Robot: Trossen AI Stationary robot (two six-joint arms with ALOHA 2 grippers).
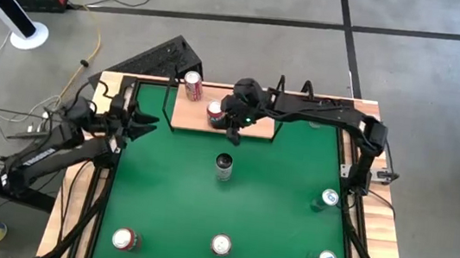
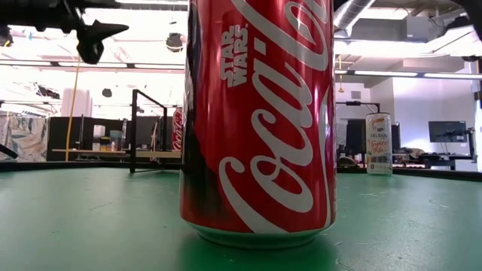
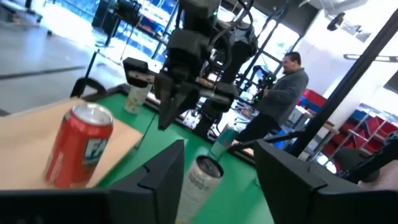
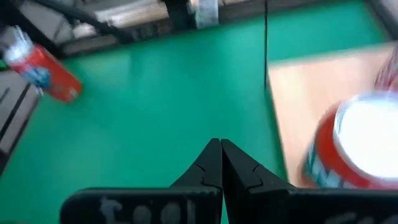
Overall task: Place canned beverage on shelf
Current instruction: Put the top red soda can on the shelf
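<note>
With two red cans [image 1: 192, 84] standing on the shelf [image 1: 258, 128], the right gripper [image 1: 232, 135] hovers clenched and empty at its front edge, so next comes fetching the dark can [image 1: 223, 166] just before it; left gripper's [image 1: 145, 123] empty fingers are parted.

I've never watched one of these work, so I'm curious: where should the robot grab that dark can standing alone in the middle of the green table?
Probably around its round side wall, just below the rim, coming straight down. The dark can stands upright with bare felt all round, so fingers fit on either side. The right gripper, fingers shut, hangs nearest.
</note>
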